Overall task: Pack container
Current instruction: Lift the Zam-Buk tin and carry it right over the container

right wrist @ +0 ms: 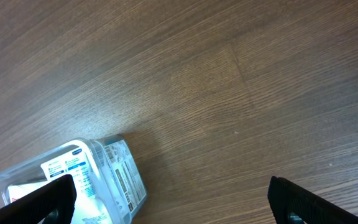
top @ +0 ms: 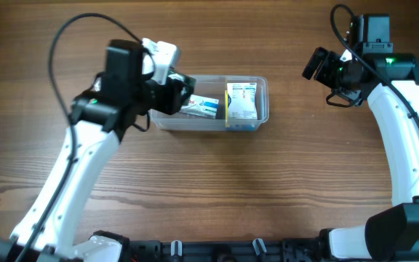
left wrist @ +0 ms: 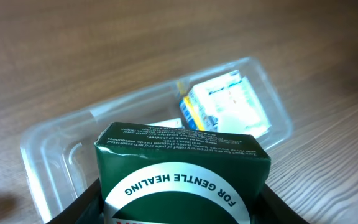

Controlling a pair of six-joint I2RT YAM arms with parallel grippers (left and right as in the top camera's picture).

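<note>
Green box (left wrist: 182, 177) is clamped between the jaws of the left gripper (top: 170, 94). It is held by its lower sides, and its print reads upside down in the wrist view. It hangs over the left end of the container (top: 265, 102), above the rim; whether it touches the rim, I cannot tell.

Container sits mid-table (top: 209, 196), long side running left to right. Inside it, a flat box (top: 199, 108) lies near the middle and upright boxes (top: 241, 101) stand against the right end. The left end looks free: the wrist view shows bare clear floor there.

Right gripper (top: 316, 64) is spread wide and holds nothing. It is well apart from the container, off to its right.

Step in hand, by my reading: lower the green box into the free left end. Notes for doing it well:
- Centre the box over the gap before descending. The flat box lies just beside the target spot and could catch the green box's edge.
- Keep the box level, or it may wedge between the wall and the flat box.
- The container is thin plastic with nothing bracing it, so a knock on the rim would likely slide or tip it. Descend straight and slowly.
- Release only once the box rests on the floor, then lift straight up so the fingers clear the wall.
- Whether it fits below the rim: cannot tell.
</note>
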